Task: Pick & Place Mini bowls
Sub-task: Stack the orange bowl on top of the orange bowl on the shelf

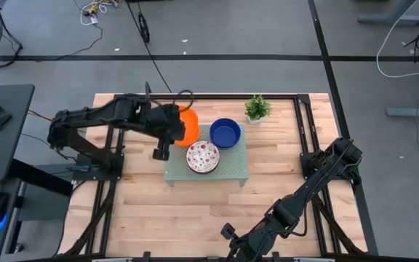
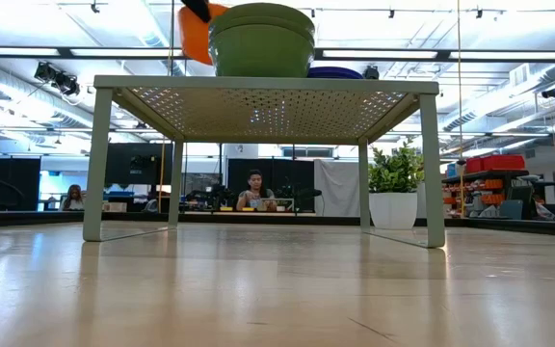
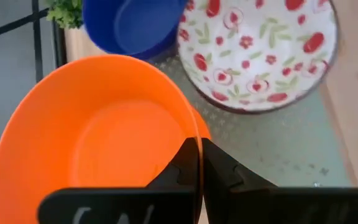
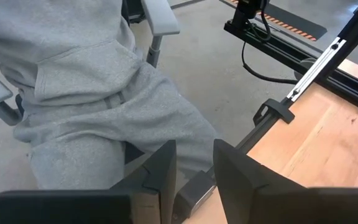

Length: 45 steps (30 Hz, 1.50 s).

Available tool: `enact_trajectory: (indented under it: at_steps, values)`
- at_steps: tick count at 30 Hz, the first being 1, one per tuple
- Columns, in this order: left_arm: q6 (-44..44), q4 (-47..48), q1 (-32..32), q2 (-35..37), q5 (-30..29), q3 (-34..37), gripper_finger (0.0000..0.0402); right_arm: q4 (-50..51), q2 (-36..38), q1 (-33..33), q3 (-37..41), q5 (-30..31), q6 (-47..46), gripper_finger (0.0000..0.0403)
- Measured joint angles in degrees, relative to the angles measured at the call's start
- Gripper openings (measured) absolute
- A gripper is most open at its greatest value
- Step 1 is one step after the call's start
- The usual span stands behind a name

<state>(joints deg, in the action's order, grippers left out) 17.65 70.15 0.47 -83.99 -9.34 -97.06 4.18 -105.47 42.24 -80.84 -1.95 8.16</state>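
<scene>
Over the tray (image 1: 228, 172), the left gripper (image 3: 200, 163) pinches the orange bowl's (image 3: 98, 140) rim; no writing seems legible. The right gripper (image 4: 194, 163), parked at the table's near edge, stands slightly parted, empty.

Pale green perforated tray (image 2: 258, 92) stands on four legs on the wooden worktop (image 2: 277, 289). On it, a green-looking bowl (image 2: 261, 40), a tilted orange bowl (image 2: 194, 34) beside it, and a dark blue bowl's rim (image 2: 335, 72). Potted plant (image 2: 393, 183) visible behind, between the legs.

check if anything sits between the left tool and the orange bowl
Nothing does: the left tool is already shut on the orange bowl, pinching its rim, beside the blue bowl and speckled bowl on the green tray.
</scene>
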Motion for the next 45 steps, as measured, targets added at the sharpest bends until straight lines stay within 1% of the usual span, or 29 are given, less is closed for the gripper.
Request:
enact_trajectory:
  at_steps: [4,6,8,14,19,21,25,30,37,45]
  values:
    - [0.08,-0.55,2.53,-0.04,1.05,0.04,0.0005,0.14,0.0,0.0,0.0,-0.01,-0.4,0.0107]
    - [-0.02,-2.86,3.74,0.19,4.04,1.24,0.0004,0.14,0.0,0.0,0.0,0.0,-0.39,0.0107]
    - [0.09,-5.2,4.78,1.07,7.14,4.12,0.0004,0.2,0.0,0.02,0.0,0.02,-0.39,0.0107]
    - [1.05,-10.38,6.85,3.26,6.76,12.36,0.0005,0.29,0.0,0.02,0.0,0.01,-0.26,0.0107]
    - [0.97,-11.99,8.33,3.48,6.7,14.98,0.0005,0.24,0.0,0.02,0.0,-0.01,-0.2,0.0107]
    - [0.7,-12.82,8.5,3.48,8.08,15.89,0.0006,0.24,0.0,0.02,0.0,0.0,-0.2,0.0107]
    - [0.47,-14.39,8.4,3.43,10.06,16.23,0.0009,0.2,0.0,0.02,0.0,0.02,-0.2,0.0107]
    - [-0.62,-14.84,8.32,3.41,10.23,16.22,0.0009,0.18,0.0,0.04,0.0,0.0,-0.17,0.0107]
    - [-2.06,-14.82,8.3,3.41,10.64,16.22,0.0024,0.16,0.0,0.04,0.0,0.01,-0.17,0.0107]
    - [-3.54,-14.64,8.3,3.41,11.2,16.22,0.0032,0.16,0.0,0.04,-0.02,-0.01,-0.17,0.0107]
